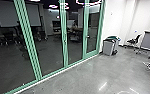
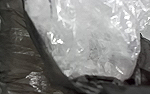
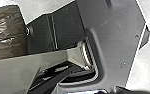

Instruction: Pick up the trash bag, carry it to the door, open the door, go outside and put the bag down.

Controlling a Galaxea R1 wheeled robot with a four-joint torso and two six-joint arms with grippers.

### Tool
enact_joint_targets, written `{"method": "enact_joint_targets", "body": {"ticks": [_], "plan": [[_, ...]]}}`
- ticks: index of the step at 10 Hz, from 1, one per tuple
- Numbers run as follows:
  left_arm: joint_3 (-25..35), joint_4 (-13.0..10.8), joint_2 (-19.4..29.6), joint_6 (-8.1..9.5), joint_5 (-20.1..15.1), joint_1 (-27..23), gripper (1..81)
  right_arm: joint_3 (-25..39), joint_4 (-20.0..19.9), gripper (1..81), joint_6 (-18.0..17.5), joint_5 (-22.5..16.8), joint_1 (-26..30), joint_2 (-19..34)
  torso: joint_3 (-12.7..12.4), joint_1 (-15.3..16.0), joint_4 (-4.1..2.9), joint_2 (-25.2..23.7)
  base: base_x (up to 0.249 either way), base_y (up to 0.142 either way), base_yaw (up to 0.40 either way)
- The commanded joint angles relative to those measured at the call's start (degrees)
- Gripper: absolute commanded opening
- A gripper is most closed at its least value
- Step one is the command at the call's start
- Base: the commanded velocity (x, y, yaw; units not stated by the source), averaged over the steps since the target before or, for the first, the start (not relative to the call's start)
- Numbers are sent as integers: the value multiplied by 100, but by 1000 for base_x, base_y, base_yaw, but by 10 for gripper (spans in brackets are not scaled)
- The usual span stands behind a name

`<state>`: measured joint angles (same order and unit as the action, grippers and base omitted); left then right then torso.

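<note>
While the robot faces along a wall of dark glass in green frames, the step in hand appears to be carrying the bag towards the door. The trash bag, thin brownish-black plastic with wrinkled sides, is close up in the left wrist view, around a mass of pale crinkled plastic. In the right wrist view, part of a brown wrinkled bag is beside the robot's dark base plate. Whether either gripper is open, closed or pinching the plastic, I cannot tell; nor can I tell if the bag is clear of the ground.

At the far end of the glass, what seems to be a door has a small fitting on its frame, with a grey bin just beyond it and an office chair farther off. Polished grey floor lies ahead.

To carry well, the robot should roll slowly and turn gently — a swinging bag could brush the base or snag on a frame. The plastic looks thin, so a gathered, thick fold would be a safer hold than a single layer. It is wise to stay a little out from the glass, give the bin room and arrive square to the door — bag held to one side, away from the door's path.
</note>
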<state>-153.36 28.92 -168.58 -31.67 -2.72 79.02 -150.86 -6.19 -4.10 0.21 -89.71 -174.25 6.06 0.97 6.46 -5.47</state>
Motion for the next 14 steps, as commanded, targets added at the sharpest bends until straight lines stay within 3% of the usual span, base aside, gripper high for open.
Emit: {"method": "enact_joint_targets", "body": {"ticks": [1, 14], "plan": [[7, -26, 43, -41, -343, -365, 10, 31, 22, 811, 23, -363, 229, -24, 0, 0, 0, 0, 135, -68, 0], [7, -18, 44, -41, -343, -365, 10, 31, 22, 811, 23, -363, 229, -24, 0, 0, 0, 0, 137, -67, 0]]}}
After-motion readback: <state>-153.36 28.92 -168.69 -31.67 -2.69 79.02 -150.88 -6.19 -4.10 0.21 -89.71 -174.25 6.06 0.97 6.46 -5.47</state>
